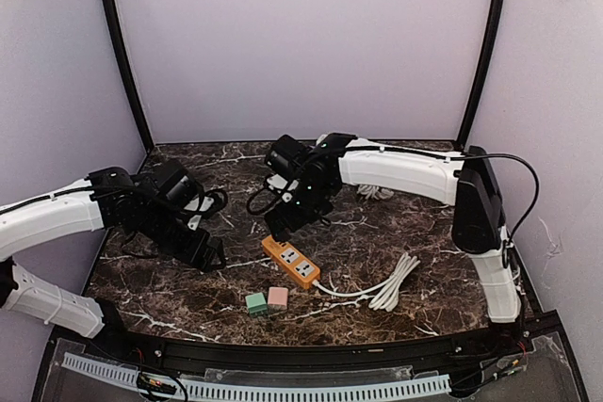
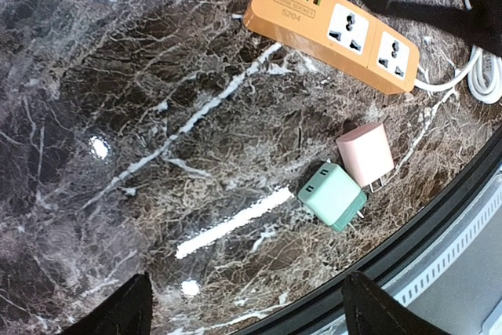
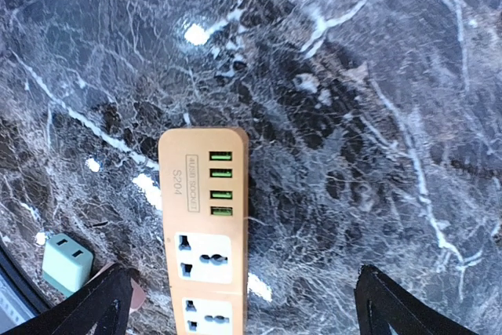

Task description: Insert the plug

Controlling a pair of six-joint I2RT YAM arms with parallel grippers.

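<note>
An orange power strip (image 1: 290,263) with two white sockets and green USB ports lies flat on the marble table. A mint-green plug (image 1: 255,303) and a pink plug (image 1: 277,298) lie side by side just in front of it, touching. In the left wrist view the strip (image 2: 329,27) is at the top, with the pink plug (image 2: 365,154) and green plug (image 2: 332,194) lower right. My left gripper (image 2: 247,315) is open over bare marble to their left. My right gripper (image 3: 251,307) is open above the strip (image 3: 204,233), holding nothing.
A white cable (image 1: 396,281) runs from the strip's right end and lies coiled to the right. The table's black front edge (image 2: 439,225) passes close by the plugs. Dark marble (image 1: 396,223) spreads behind the strip.
</note>
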